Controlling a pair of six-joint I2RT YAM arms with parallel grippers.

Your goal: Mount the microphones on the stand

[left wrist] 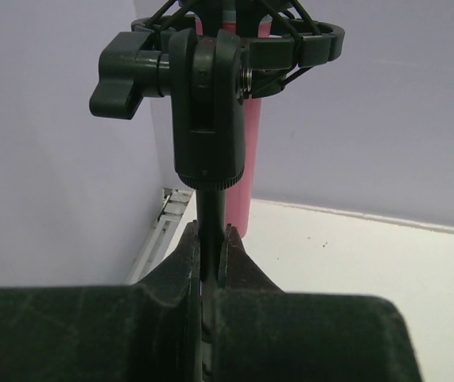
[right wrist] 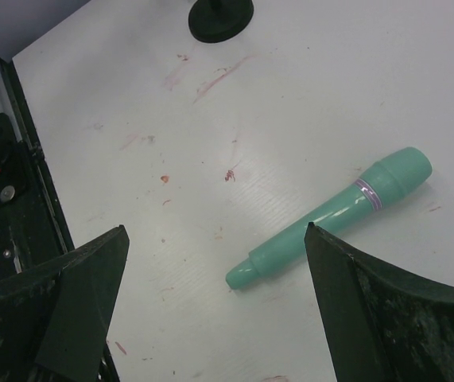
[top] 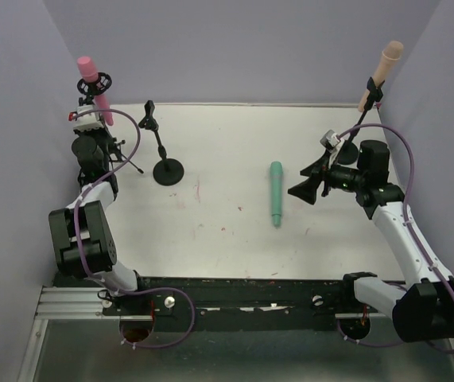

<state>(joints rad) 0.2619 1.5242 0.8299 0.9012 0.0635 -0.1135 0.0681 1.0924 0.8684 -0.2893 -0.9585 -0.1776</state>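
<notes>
The pink microphone [top: 93, 86] sits upright in the shock mount [left wrist: 211, 95] of the far-left stand; it also shows in the left wrist view [left wrist: 248, 151]. My left gripper [top: 93, 137] is shut on that stand's black pole [left wrist: 208, 227]. The peach-beige microphone [top: 382, 70] sits in the clip of the far-right stand. The teal-green microphone [top: 276, 193] lies flat on the table's middle right. My right gripper [top: 306, 180] is open and empty just right of it; in the right wrist view [right wrist: 215, 239] the microphone [right wrist: 330, 219] lies by the right finger.
A third stand with a round black base [top: 168, 170] and an empty clip [top: 148, 117] stands at the middle left; its base shows in the right wrist view [right wrist: 221, 16]. The white table [top: 227, 239] has red smudges. Purple walls enclose three sides.
</notes>
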